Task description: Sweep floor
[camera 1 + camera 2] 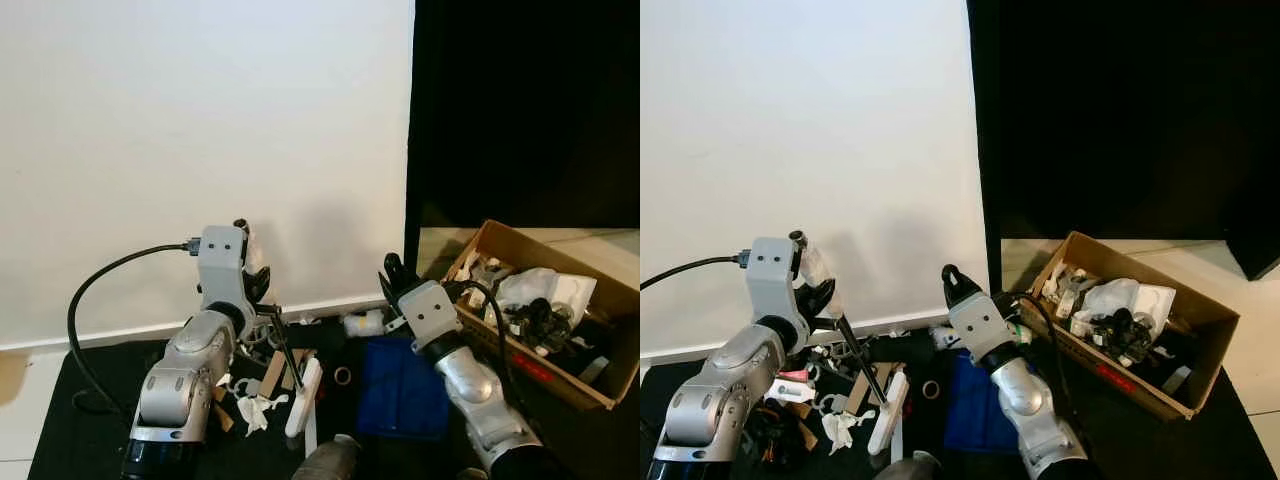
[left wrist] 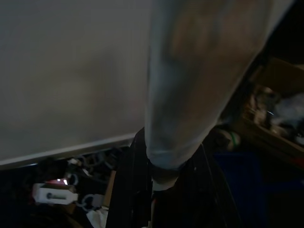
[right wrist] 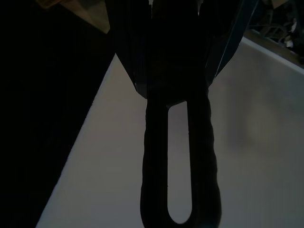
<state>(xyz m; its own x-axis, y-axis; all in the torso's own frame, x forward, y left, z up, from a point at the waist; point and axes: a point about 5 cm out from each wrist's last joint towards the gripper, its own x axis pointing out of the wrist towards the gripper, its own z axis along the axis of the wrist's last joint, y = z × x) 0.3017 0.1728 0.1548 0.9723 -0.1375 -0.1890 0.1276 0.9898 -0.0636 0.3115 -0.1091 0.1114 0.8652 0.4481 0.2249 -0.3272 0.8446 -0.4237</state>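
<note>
Your left gripper is clamped on a pale broom handle above the littered dark floor. Your right gripper grips a slotted black handle near the blue dustpan and cardboard box.

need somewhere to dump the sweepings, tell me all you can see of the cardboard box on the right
The cardboard box is brown, open-topped and rectangular, lying skewed on the floor to the robot's right, near the right gripper. It is already crowded with white crumpled pieces and dark tangled items. A red mark shows on its near long side. Nothing holds it.
</note>
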